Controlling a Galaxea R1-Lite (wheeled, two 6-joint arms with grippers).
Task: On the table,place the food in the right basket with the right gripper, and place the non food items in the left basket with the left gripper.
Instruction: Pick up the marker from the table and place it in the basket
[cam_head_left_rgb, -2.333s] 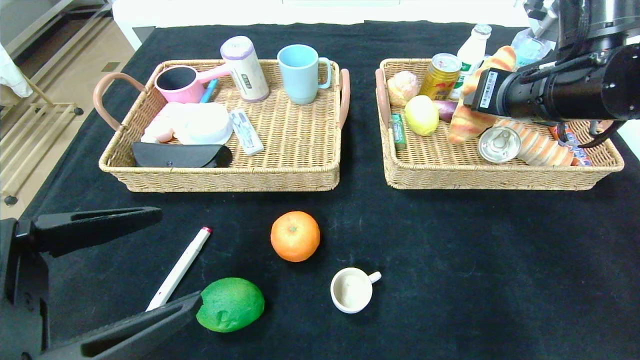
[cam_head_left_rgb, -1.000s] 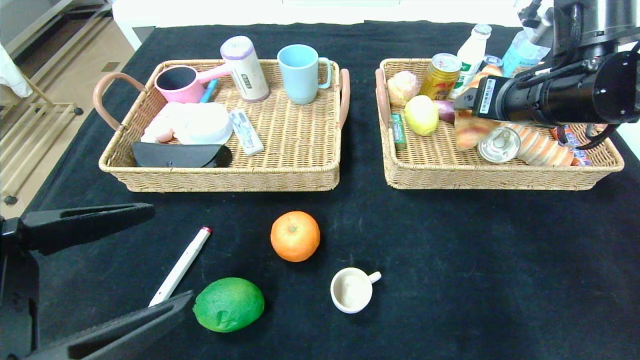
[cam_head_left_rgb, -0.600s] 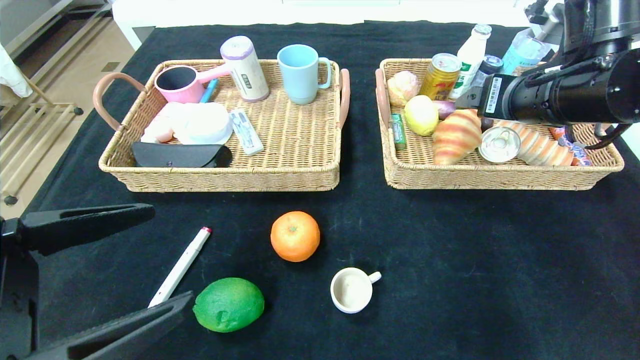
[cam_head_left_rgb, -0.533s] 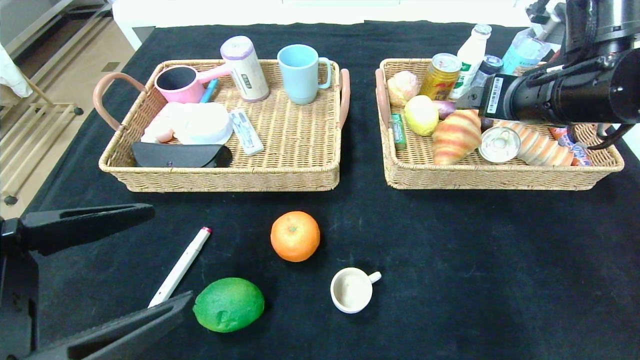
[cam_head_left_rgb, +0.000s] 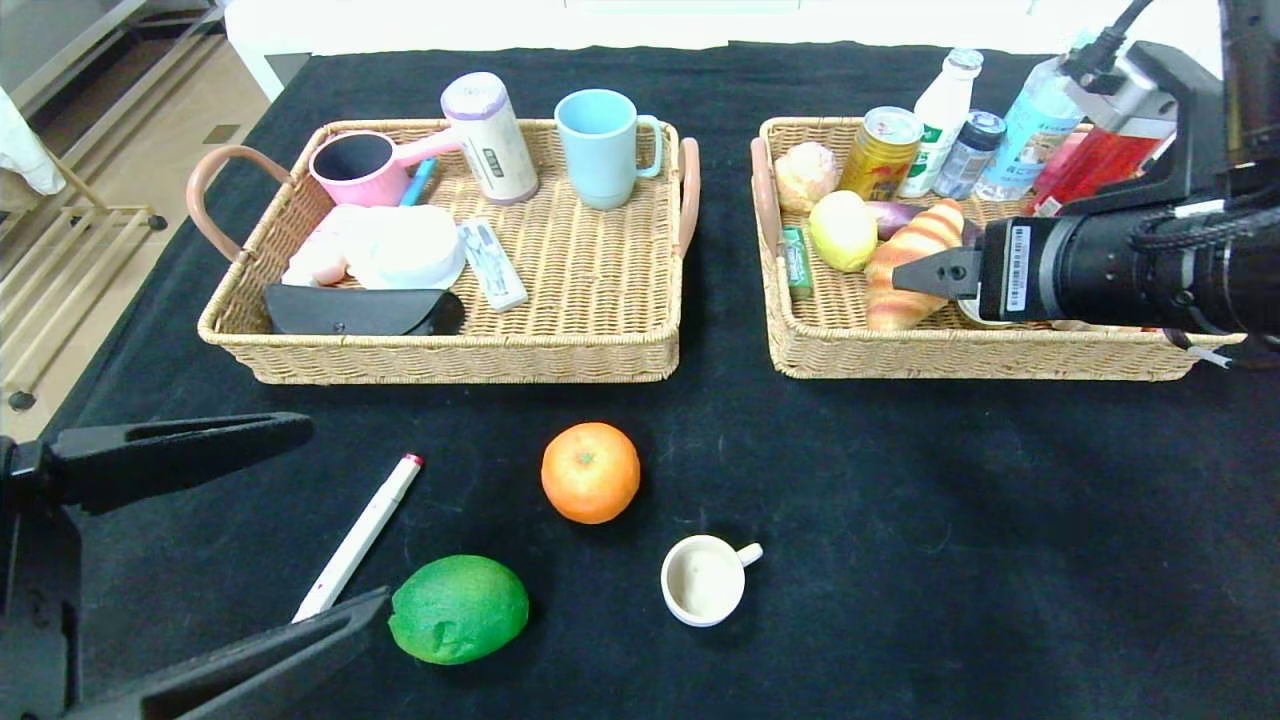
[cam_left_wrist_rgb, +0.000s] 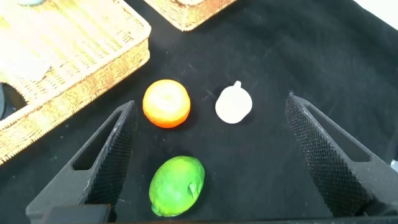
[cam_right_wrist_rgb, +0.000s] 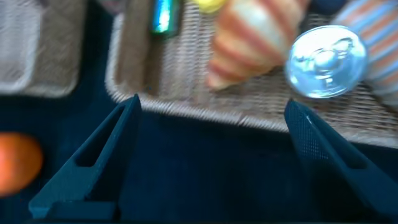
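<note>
Black worktop (cam_head_left_rgb: 900, 520) holds orange (cam_head_left_rgb: 590, 472) at centre frame, while right claw (cam_head_left_rgb: 925, 273), spread empty, is seen over right basket (cam_head_left_rgb: 980, 355), whose rim could be clipped on descent.

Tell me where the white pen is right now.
In the head view the white pen lies on the table's left front, between the open left gripper fingers, just left of the green fruit.

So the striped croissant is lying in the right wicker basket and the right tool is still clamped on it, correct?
Not quite. The striped croissant does lie in the right wicker basket, but the right tool is open and holds nothing; the right wrist view shows it.
</note>
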